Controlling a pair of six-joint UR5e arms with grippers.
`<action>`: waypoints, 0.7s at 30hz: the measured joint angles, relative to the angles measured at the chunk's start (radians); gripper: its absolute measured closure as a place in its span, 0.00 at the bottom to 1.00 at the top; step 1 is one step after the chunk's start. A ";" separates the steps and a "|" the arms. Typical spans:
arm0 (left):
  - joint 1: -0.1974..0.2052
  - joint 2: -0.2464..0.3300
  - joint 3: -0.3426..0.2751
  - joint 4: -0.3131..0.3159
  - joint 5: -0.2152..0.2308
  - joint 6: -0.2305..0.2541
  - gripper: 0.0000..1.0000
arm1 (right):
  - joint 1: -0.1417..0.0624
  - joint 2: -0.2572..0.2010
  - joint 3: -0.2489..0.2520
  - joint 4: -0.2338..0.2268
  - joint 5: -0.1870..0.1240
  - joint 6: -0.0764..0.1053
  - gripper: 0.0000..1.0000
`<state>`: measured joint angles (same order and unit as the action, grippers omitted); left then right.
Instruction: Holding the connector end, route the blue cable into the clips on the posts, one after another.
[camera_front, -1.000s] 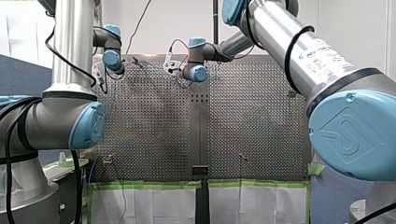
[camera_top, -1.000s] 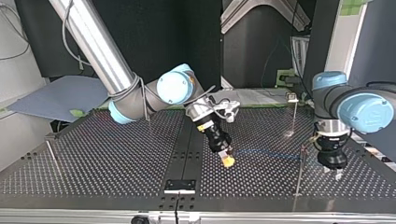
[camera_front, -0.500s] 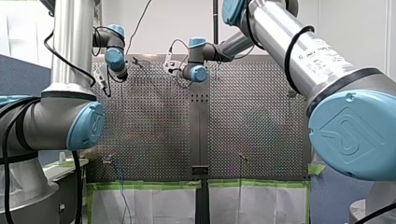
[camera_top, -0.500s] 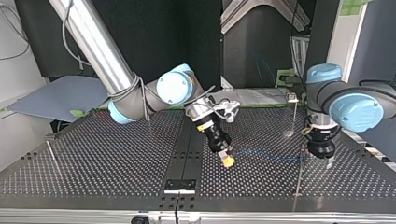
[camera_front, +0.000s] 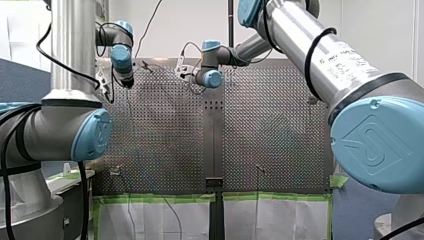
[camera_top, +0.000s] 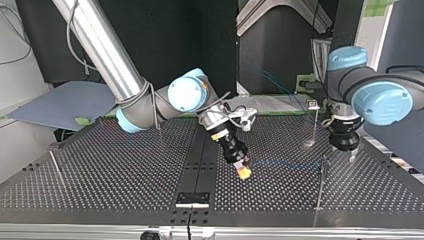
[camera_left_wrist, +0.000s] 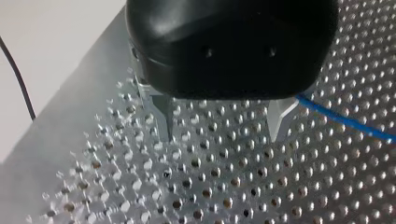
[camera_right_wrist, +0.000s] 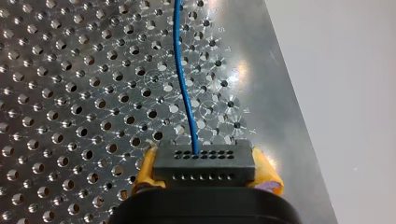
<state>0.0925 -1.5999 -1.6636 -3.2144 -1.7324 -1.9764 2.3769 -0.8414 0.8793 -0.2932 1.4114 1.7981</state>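
**Top view:** my right arm's gripper (camera_top: 243, 169) stands near the middle of the perforated table (camera_top: 125, 165), tilted downward; its yellow pads (camera_right_wrist: 145, 164) are closed on the black connector (camera_right_wrist: 204, 161).

**Right wrist view:** the grip is confirmed, with one pad on each short side of the connector block, whose face carries rows of small holes; the blue cable (camera_right_wrist: 184, 79) leaves the upper row and runs ahead of the gripper in a shallow curve, close over the table.

**Top view, cable and posts:** the cable extends from the connector toward the view's right as far as a thin upright post (camera_top: 320, 185) near the table's front edge; whether it sits in a clip there cannot be told. A second post (camera_top: 315, 122), with a small clip (camera_top: 313, 104) at its top, stands farther back at the view's right; a third post (camera_top: 55, 167) stands at the view's left, well apart from both grippers.

**Left arm:** my left arm's gripper (camera_left_wrist: 223, 135) hangs just above the table near the two right-hand posts, to their right in the top view, pointing down; its metal fingers (camera_left_wrist: 164, 116) stand wide apart with nothing between them; the cable passes just beside one finger, outside the gap; whether it touches that finger cannot be told.

**Front view:** both wrists lie at the table's far end, my left arm's at the view's left and my right arm's near the middle.
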 joint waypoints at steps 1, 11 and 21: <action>-0.004 0.007 -0.001 -0.007 0.002 -0.001 0.01 | 0.000 0.000 0.000 0.000 0.000 0.000 1.00; -0.050 0.091 -0.002 -0.091 0.015 0.009 0.01 | 0.001 0.000 0.000 0.000 0.000 0.000 1.00; -0.100 0.179 -0.002 -0.172 -0.044 0.073 0.01 | 0.003 0.000 0.000 0.000 0.000 0.000 1.00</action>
<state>-0.0073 -1.4210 -1.6656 -3.3862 -1.7768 -1.9034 2.3796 -0.8412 0.8795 -0.2931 1.4114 1.7981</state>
